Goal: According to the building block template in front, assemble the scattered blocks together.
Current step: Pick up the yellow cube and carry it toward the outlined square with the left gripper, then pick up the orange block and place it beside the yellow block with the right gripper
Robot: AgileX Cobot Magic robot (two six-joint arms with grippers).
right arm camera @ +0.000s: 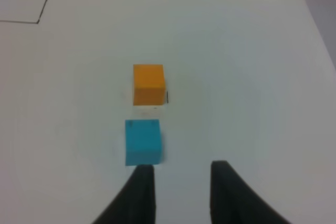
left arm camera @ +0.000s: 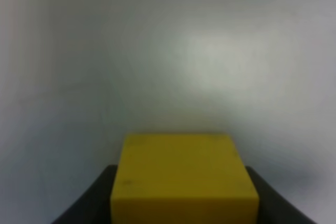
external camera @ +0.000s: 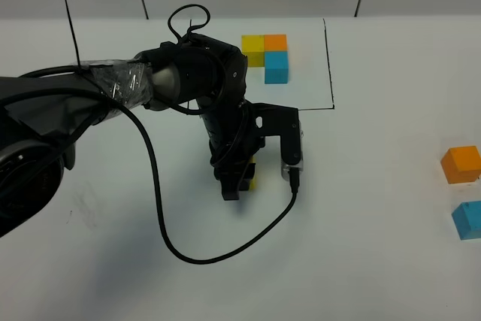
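The building block template is an L of yellow (external camera: 252, 43), orange (external camera: 276, 41) and light blue (external camera: 276, 67) cubes at the back, inside a thin black frame (external camera: 329, 65). My left gripper (external camera: 240, 183) is low over the table's middle, shut on the scattered yellow cube (external camera: 254, 174). In the left wrist view the cube (left arm camera: 181, 156) sits between the dark fingers (left arm camera: 86, 203). The scattered orange cube (external camera: 461, 164) and blue cube (external camera: 468, 219) lie at the far right. My right gripper (right arm camera: 181, 182) is open and empty, just short of the blue cube (right arm camera: 142, 141), with the orange cube (right arm camera: 148, 83) beyond it.
A black cable (external camera: 161, 223) loops from the left arm over the table in front. The frame's corner (right arm camera: 38, 22) shows in the right wrist view. The white table (external camera: 361, 246) lies bare between the left gripper and the right-hand cubes.
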